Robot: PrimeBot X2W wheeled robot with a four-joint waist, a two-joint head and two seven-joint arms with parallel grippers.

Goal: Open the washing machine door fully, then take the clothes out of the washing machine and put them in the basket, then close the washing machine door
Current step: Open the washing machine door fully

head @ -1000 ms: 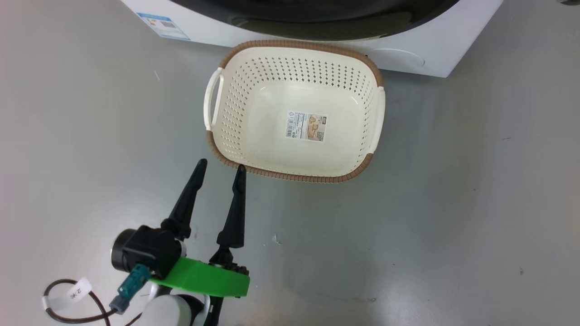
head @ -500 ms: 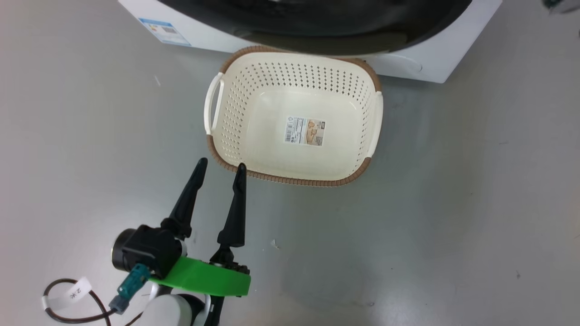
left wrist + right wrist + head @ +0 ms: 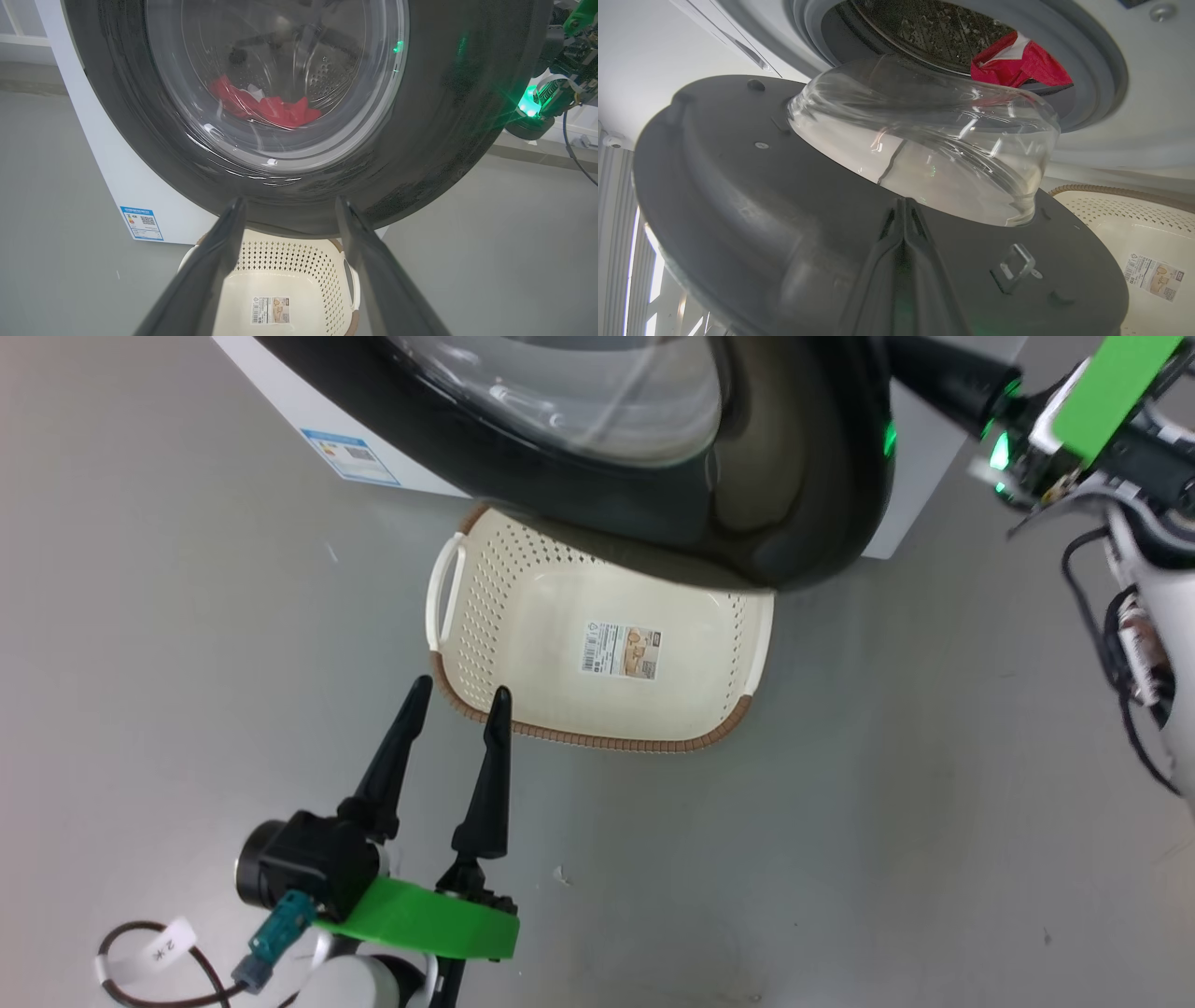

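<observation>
1. Found the left gripper (image 3: 460, 689) with its two long dark fingers spread wide and empty, hovering above the grey floor (image 3: 887, 803), tips just short of the near edge of a cream-white perforated plastic basket with brown woven-look rim (image 3: 597, 739).
2. Found the right gripper (image 3: 903, 205) with fingers pressed together, nothing between them, lying along the dark inner face of the large round washing machine door with glossy black rim (image 3: 794, 476), tips at the base of its bulging clear glass bowl (image 3: 924, 140); could not confirm contact.
3. Observed that door standing partly open, overhanging the far part of the basket in the head view.
4. Noted the bright red and white clothes (image 3: 275, 109) lying inside the perforated steel drum (image 3: 934, 28), behind the grey rubber gasket (image 3: 1106, 70).
5. Recorded the basket on the floor directly before the big white washing machine (image 3: 121, 168), a paper label (image 3: 624, 650) on its bottom.
6. Logged a small blue label sticker (image 3: 353, 457) low on the machine's front.
</observation>
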